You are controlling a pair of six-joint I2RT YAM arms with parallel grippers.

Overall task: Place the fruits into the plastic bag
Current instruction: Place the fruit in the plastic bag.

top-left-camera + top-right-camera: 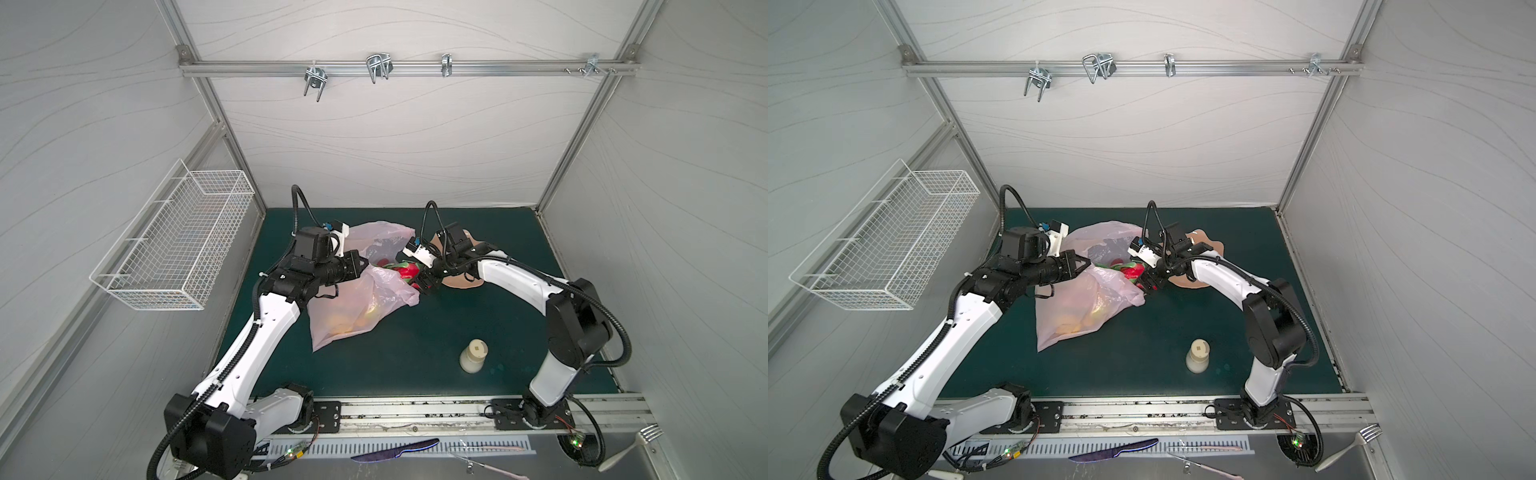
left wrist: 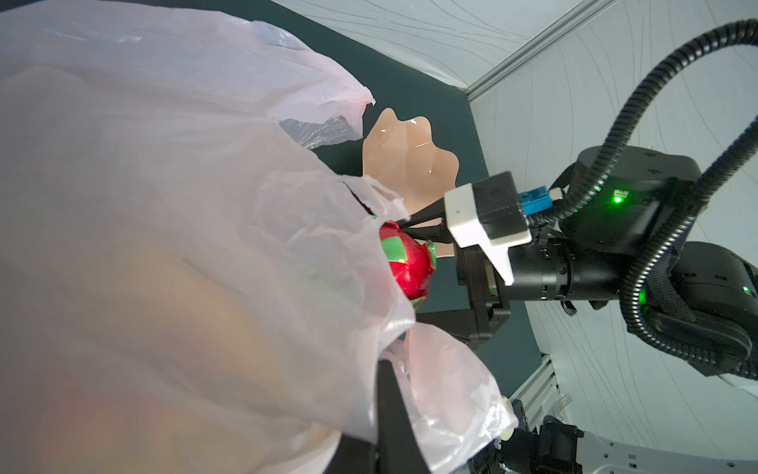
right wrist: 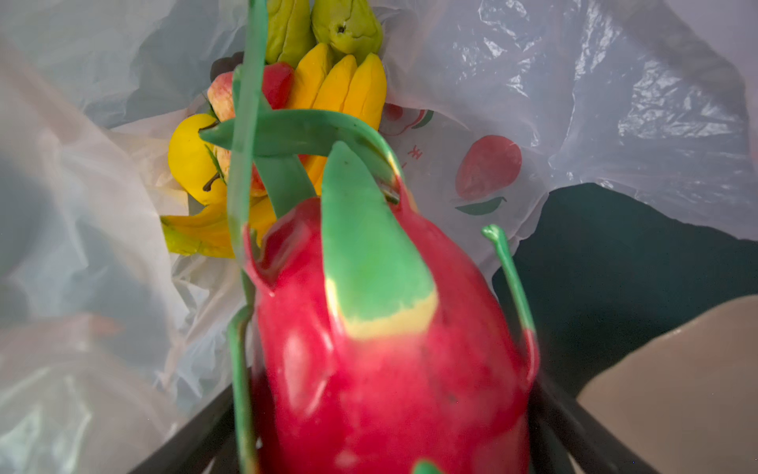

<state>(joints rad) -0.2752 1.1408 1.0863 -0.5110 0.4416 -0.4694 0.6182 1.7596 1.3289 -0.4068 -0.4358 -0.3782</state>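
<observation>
Now the right gripper [image 1: 415, 277] holds the dragon fruit [image 1: 406, 269] at the mouth of the plastic bag [image 1: 353, 316].
Both top views: left gripper [image 1: 362, 264] pinched closed on the bag's raised edge. Left wrist view: bag film drapes over that gripper, fruit at the opening, peach plate [image 2: 406, 152] behind. Right wrist view: jaws spread wide, clamped on the fruit; banana bunch [image 3: 340, 86], pears [image 3: 344, 24] and lemon [image 3: 190, 160] lie deeper inside.

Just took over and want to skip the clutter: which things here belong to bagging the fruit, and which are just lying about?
Job: bag, its edge pinched by the left tool; dragon fruit in the right tool at the bag's mouth; bananas, pears and lemon already inside.
Lying about: plate, bottle, basket, knife, fork.
</observation>
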